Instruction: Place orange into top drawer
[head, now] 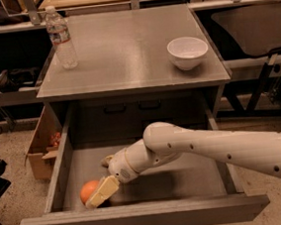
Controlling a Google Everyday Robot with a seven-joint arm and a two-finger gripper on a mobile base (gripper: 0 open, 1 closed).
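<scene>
Gripper (101,191) in top drawer (155,216) front-left; orange (88,190) touching it; grasp: cannot tell.

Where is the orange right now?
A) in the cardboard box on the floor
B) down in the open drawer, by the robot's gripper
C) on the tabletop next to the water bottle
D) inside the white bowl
B: the orange sits low in the front-left corner of the open top drawer, with the gripper right up against it.
</scene>
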